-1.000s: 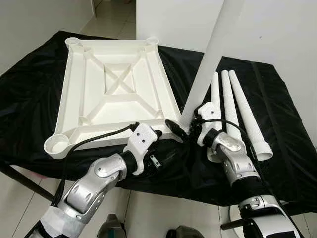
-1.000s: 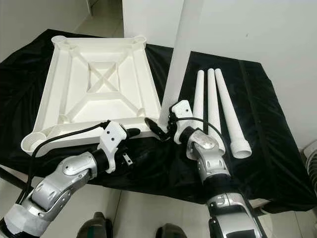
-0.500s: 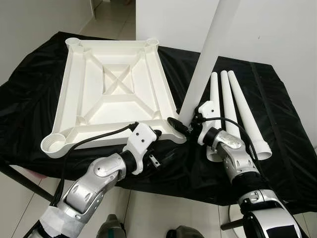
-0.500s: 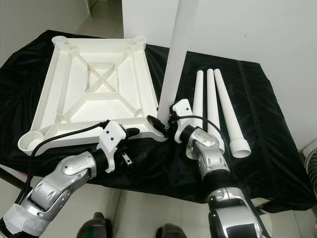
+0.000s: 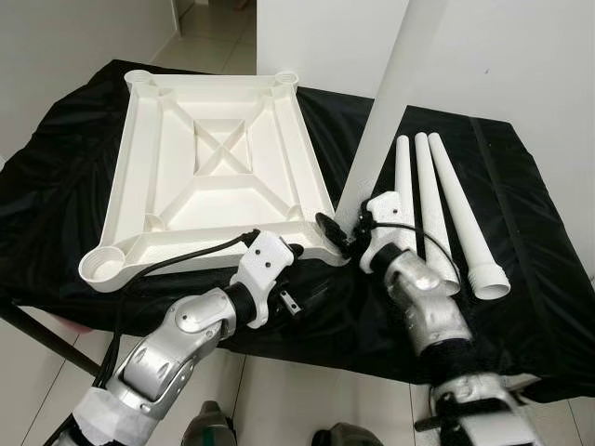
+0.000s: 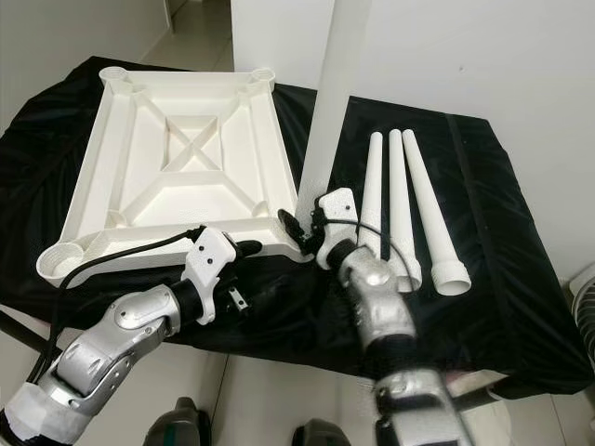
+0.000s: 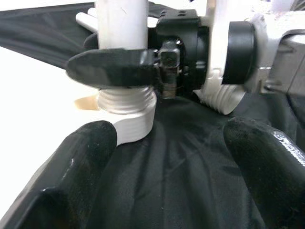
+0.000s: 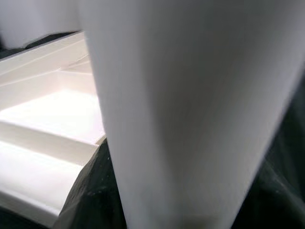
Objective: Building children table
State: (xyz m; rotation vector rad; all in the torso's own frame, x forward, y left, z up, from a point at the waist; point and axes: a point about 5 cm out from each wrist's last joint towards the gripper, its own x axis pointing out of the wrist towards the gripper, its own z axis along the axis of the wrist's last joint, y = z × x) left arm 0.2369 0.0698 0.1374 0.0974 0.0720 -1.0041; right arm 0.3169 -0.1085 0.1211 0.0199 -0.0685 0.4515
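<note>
— How far has it got with that little table?

— Barely begun, I'd say. The white ribbed plastic tabletop (image 5: 218, 172) lies upside down on the black cloth over the workbench (image 5: 56, 177), and three of its round corner sockets look empty.

— And the legs?

— Three white tapered plastic legs (image 5: 437, 209) lie side by side on the cloth, just to the right of the top, untouched. The fourth, a long white tube leg (image 5: 386, 102), stands nearly upright at the near right corner socket (image 7: 131, 121). From the left wrist view its threaded end sits in the collar, though I can't tell how deep.

— Who's holding it?

— The right gripper (image 5: 337, 232), its black fingers (image 7: 112, 67) pinched around the tube low down, right above the socket.

— And the other arm?

— The left gripper (image 5: 293, 260) hovers just beside the same corner, fingers spread, holding nothing.

— So one leg going in, three to go?

— That's my reading.
</note>
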